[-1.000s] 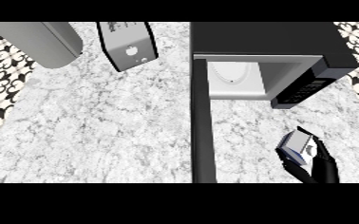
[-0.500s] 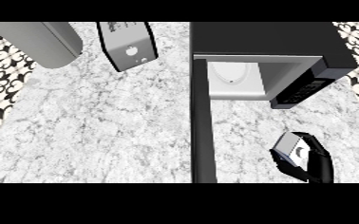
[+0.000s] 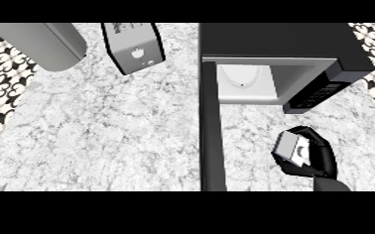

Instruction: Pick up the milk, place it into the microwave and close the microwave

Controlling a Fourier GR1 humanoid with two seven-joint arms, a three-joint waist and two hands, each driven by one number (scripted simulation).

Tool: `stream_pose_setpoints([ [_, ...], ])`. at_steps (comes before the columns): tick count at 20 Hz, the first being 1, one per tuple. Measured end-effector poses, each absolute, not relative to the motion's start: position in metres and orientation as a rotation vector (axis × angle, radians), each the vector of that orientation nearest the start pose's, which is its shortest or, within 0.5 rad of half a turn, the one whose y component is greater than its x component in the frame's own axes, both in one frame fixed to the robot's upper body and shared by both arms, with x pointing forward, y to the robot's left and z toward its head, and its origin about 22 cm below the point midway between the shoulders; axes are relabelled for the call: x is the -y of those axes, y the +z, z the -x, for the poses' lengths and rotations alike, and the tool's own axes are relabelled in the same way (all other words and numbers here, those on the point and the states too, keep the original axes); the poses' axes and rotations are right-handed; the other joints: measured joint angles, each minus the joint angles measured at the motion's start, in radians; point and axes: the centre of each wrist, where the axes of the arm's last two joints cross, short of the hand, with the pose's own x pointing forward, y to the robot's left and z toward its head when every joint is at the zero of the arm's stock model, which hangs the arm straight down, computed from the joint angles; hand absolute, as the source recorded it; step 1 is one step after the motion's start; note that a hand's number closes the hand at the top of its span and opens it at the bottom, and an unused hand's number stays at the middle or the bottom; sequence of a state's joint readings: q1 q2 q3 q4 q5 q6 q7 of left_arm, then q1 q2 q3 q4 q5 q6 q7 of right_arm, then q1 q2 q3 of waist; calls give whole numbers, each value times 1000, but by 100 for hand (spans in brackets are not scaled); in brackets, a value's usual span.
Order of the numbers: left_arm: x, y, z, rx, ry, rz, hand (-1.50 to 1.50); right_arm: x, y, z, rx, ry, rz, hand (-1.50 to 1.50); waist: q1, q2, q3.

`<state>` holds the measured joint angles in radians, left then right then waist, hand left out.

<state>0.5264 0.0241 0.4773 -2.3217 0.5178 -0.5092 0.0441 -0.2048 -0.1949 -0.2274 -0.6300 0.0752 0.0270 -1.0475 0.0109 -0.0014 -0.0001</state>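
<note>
- Black fingers of the right hand [image 3: 316, 154] are curled round the milk [image 3: 293, 148], a small white and grey carton, with the thumb on its lower left side and the other fingers wrapping its right side.
- Milk carton sits tilted in that grip, its top leaning up and to the left, at the lower right of the view.
- Grey forearm of this hand comes in from the lower edge just below the carton; only a short piece of it shows.
- Just left of the hand stands the microwave door [image 3: 211, 129], swung open and seen edge-on as a long dark strip running from the oven down to the lower edge of the view.
- Above the hand, apart from it, is the microwave [image 3: 278, 39], a dark box with a pale open cavity [image 3: 249, 82] and a round white plate inside.
- Its control panel [image 3: 316, 93] shows as a dark slanted block at the right of the cavity.
- White marbled surface [image 3: 110, 139] carries everything.
- Farther left, near the top, a grey toaster [image 3: 133, 47] stands tilted in the view.
- At the far upper left lies a large grey rounded object [image 3: 40, 44], which I cannot identify.
- Left hand does not show.
</note>
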Motion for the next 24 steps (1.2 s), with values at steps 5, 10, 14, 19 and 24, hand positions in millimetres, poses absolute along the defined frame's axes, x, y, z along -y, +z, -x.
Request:
stream_pose_setpoints([
  [5, -340, 111, -69, 1925, 22, 10, -150, 311, -127, -233, 1921, 128, 73, 150, -7, -3, -1],
  [10, -346, 110, -64, 1917, 28, 1, -150, 283, -103, -237, 1972, 164, 46, 150, -9, -3, -1],
  [14, -351, 113, -61, 1918, 27, 0, -150, 267, -77, -247, 1987, 174, 79, 150, -8, -2, -1],
  [19, -350, 112, -62, 1915, 38, 14, -150, 240, -45, -274, 1997, 173, 118, 150, -5, -1, 0],
  [24, -354, 112, -61, 1929, 29, 19, -150, 223, -19, -310, 1985, 236, 212, 150, 0, 1, 0],
])
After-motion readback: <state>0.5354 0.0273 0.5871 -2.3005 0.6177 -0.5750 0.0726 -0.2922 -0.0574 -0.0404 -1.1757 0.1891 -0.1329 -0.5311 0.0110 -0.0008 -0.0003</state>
